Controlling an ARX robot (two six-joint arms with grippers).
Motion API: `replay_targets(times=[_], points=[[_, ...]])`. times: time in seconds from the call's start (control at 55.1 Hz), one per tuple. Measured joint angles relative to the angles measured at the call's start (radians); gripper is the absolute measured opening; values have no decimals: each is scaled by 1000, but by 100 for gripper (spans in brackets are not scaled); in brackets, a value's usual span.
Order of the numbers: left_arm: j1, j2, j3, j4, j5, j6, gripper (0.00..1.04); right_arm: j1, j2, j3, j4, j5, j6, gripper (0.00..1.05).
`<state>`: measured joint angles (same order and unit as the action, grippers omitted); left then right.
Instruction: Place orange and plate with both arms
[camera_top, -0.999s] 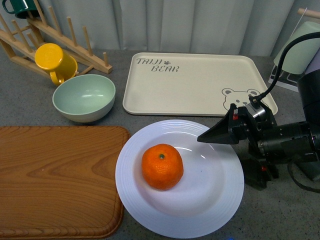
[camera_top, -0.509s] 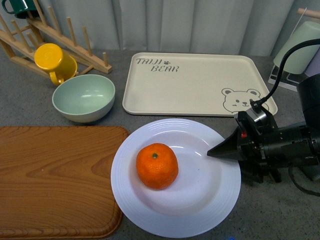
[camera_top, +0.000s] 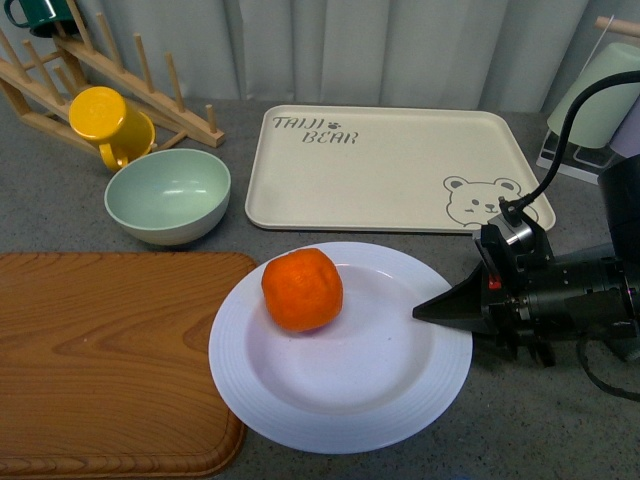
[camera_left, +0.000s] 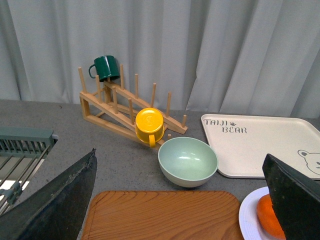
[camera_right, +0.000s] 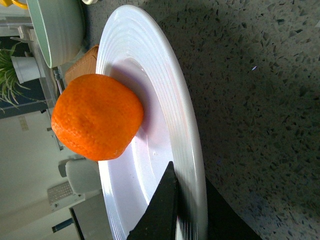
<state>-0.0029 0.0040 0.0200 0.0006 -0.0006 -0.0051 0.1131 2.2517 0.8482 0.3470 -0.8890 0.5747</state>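
The orange (camera_top: 302, 289) lies in the white ribbed plate (camera_top: 300, 400), towards its far left side. The plate rests on the grey counter, its left rim at the wooden board's edge. My right gripper (camera_top: 440, 308) is shut on the plate's right rim, one finger above and one below. In the right wrist view the orange (camera_right: 96, 116) sits on the plate (camera_right: 165, 90), with the fingertips (camera_right: 167, 192) pinching the rim. My left gripper (camera_left: 180, 200) is open and empty above the board; the orange (camera_left: 270, 220) and the plate (camera_left: 248, 220) show beside its right finger.
A wooden cutting board (camera_top: 100, 360) lies at front left. A pale green bowl (camera_top: 168, 195), a yellow mug (camera_top: 108, 123) and a wooden rack (camera_top: 110, 75) stand behind it. A beige bear tray (camera_top: 390, 165) lies at the back. A pale green cup (camera_top: 605, 95) stands far right.
My right gripper has pushed the plate left toward the board. The orange rolled to the plate's far left side.
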Motion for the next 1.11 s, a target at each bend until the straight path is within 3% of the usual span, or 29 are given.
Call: replay_targets(times=[0.418,0.854,1.108], points=[[0,0,0,0,0,0,98,-41,-213,-108,269,-68,182,3],[0,0,0,0,0,0,98,-45,-13,226,298,-6,315,3],[0,0,0,0,0,0,98,-15,72,268,369,17,351,3]])
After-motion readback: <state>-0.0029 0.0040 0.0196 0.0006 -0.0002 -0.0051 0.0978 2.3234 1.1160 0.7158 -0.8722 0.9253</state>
